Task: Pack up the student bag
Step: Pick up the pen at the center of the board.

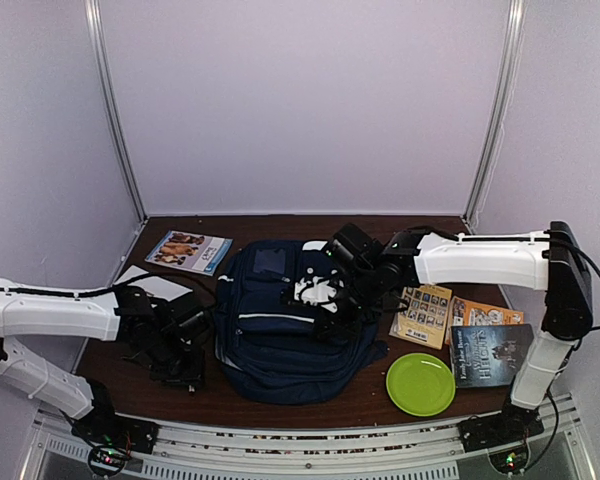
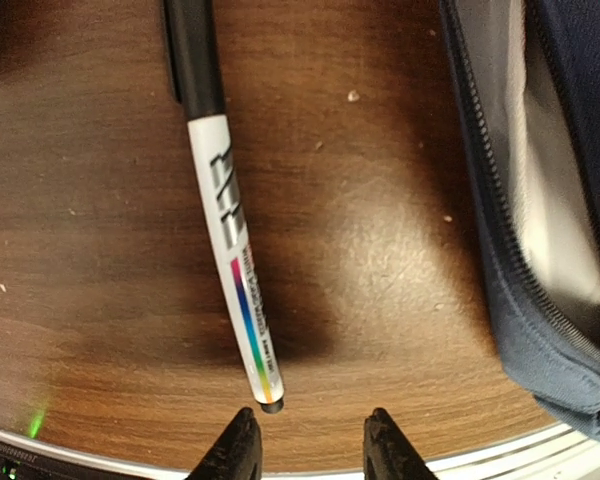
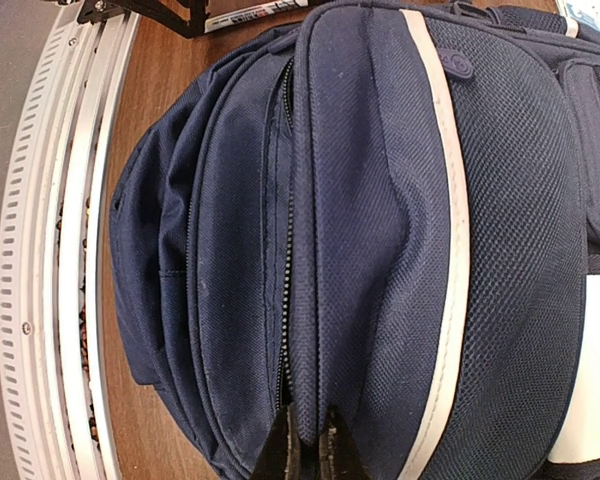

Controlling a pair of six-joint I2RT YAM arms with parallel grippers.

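Note:
The student bag [image 1: 280, 325] is a navy backpack with a white stripe, lying flat in the middle of the table. My right gripper [image 1: 332, 308] is over its top face. In the right wrist view the fingers [image 3: 308, 448] are shut on a fold of the bag's fabric [image 3: 360, 230] beside an open zipper [image 3: 287, 250]. My left gripper [image 1: 177, 362] is low over the table left of the bag. It is open [image 2: 310, 438], and a white marker with a black cap and rainbow stripe [image 2: 230, 220] lies just ahead of its left fingertip. The bag's open edge [image 2: 525, 300] is at its right.
A booklet with dogs on it [image 1: 187, 251] and a white sheet [image 1: 152, 285] lie at the back left. Books [image 1: 423, 315] [image 1: 490, 354] and a green plate [image 1: 420, 384] lie right of the bag. The metal rail [image 1: 310, 455] runs along the near edge.

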